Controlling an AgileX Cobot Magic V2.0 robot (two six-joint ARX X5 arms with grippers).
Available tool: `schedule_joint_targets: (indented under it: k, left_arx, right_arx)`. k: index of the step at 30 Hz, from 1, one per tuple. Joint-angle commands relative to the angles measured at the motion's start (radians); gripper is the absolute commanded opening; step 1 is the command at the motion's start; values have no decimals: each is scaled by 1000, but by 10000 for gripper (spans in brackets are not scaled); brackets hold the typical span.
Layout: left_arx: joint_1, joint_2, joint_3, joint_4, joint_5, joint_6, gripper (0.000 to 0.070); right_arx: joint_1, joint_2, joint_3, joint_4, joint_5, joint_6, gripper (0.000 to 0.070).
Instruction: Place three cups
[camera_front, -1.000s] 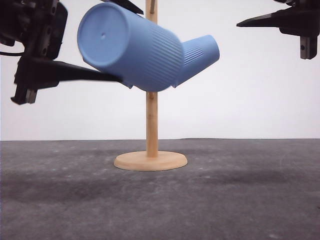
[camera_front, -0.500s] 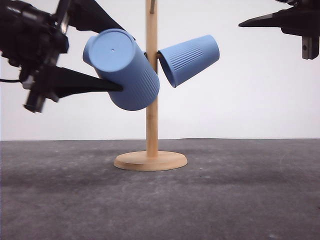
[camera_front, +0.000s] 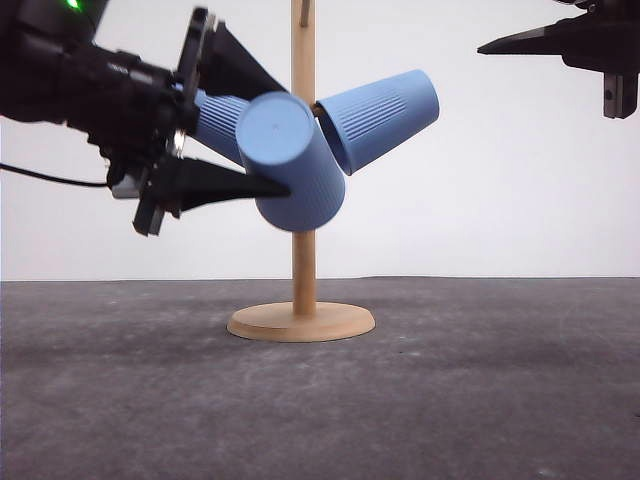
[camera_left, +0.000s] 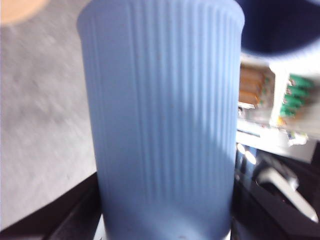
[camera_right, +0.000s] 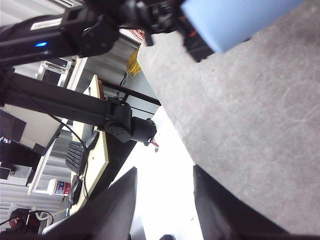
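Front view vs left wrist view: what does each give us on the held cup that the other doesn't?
Front view alone: the wooden stand's post, a cup hung on its right side, another cup behind the left gripper, the raised right gripper, and the held cup's flat base facing the camera.
Left wrist view alone: the held cup's ribbed wall up close, and the dark inside of another cup.
Shared: the held cup between the left fingers, grey table.
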Motion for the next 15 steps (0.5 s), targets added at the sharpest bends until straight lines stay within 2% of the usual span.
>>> schedule_joint_targets:
  k: [1, 8, 11, 14, 15]
  left_arx:
    - [-1, 23, 26, 14, -12, -7, 391]
    - [8, 57, 27, 20, -37, 19, 406]
    - [8, 58, 27, 20, -45, 41, 484]
    - [8, 58, 27, 21, -45, 46, 502]
    - [9, 58, 27, 21, -45, 50, 534]
  right_arx:
    - [2, 7, 10, 2, -2, -14, 221]
    - [2, 7, 10, 2, -2, -14, 221]
    - [2, 7, 10, 2, -2, -14, 221]
    - [2, 7, 10, 2, -2, -14, 221]
    - [2, 7, 10, 2, -2, -14, 221]
